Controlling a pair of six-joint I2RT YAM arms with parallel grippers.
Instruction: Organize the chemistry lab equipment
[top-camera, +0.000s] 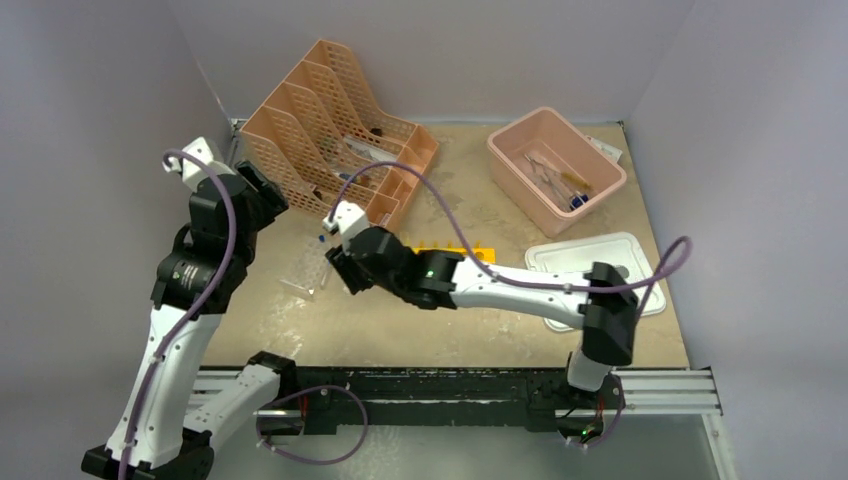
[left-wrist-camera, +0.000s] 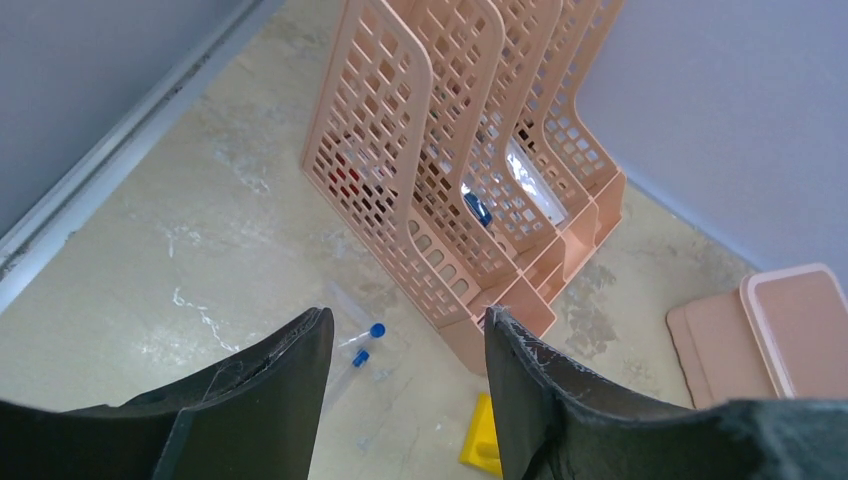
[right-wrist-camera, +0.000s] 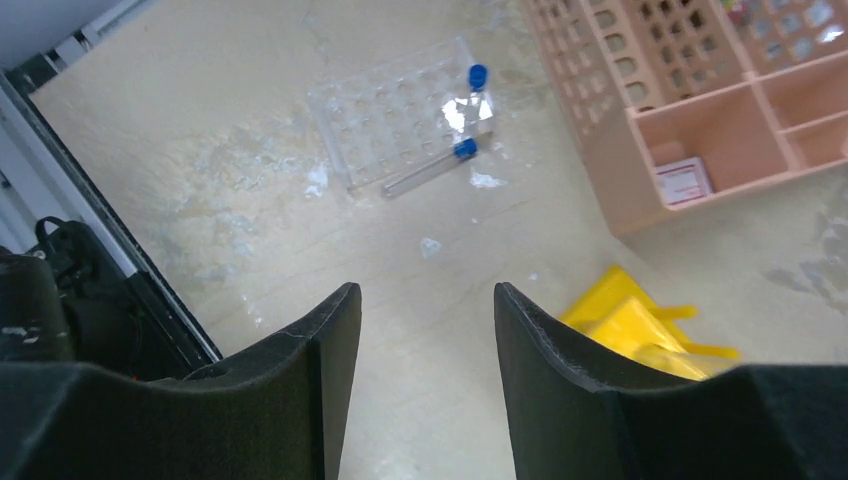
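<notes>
A yellow test-tube rack (top-camera: 462, 250) lies mid-table, mostly hidden behind my right arm; it also shows in the right wrist view (right-wrist-camera: 640, 330) and the left wrist view (left-wrist-camera: 481, 440). A clear plate with rows of holes (right-wrist-camera: 400, 115) lies on the table left of it, with two thin blue-capped tubes (right-wrist-camera: 430, 168) on and beside it; the tubes also show in the left wrist view (left-wrist-camera: 372, 332). My right gripper (right-wrist-camera: 427, 292) is open and empty above bare table between plate and rack. My left gripper (left-wrist-camera: 406, 318) is open and empty, held high near the organizer's left end. The tongs cannot be made out.
The peach mesh organizer (top-camera: 335, 135) stands at the back left, with a small blue item (left-wrist-camera: 477, 210) in one slot. The pink tub (top-camera: 600, 190) at the back right holds small items. Its white lid (top-camera: 640, 262) lies in front of it. Walls enclose three sides.
</notes>
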